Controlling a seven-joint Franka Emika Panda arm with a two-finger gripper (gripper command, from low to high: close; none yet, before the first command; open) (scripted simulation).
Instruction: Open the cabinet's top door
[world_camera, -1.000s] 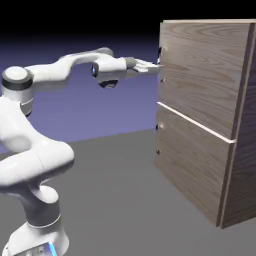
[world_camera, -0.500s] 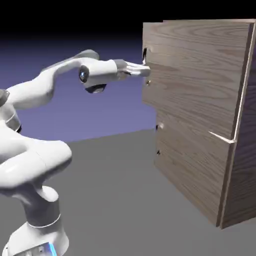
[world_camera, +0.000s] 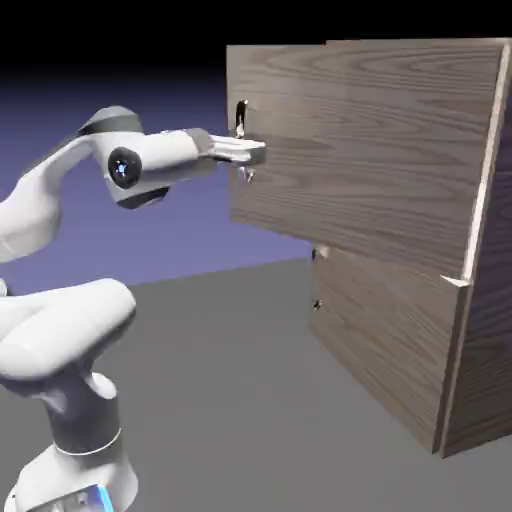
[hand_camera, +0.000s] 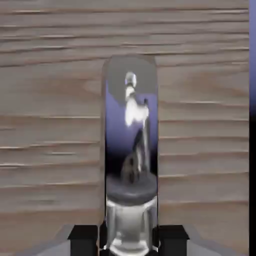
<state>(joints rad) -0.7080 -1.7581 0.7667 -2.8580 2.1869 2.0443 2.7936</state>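
Observation:
The cabinet (world_camera: 470, 330) of light brown wood stands at the exterior view's right. Its top door (world_camera: 370, 150) is swung partly out toward the left, away from the cabinet's front. My gripper (world_camera: 247, 152) is shut on the small metal handle (world_camera: 241, 118) near the door's free left edge. In the hand view the shiny handle (hand_camera: 131, 145) fills the middle, rising from between my two fingertips (hand_camera: 83, 235), with the door's wood (hand_camera: 50, 125) behind it.
The lower door (world_camera: 385, 340) stays flush with the cabinet. The grey table (world_camera: 230, 400) stretches between my base (world_camera: 70, 480) and the cabinet. My arm (world_camera: 40, 200) arches high at the left.
The gripper closed on the handle and pulled left. The top door has swung outward from nearly flush, and its free edge now stands well left of the cabinet's front.

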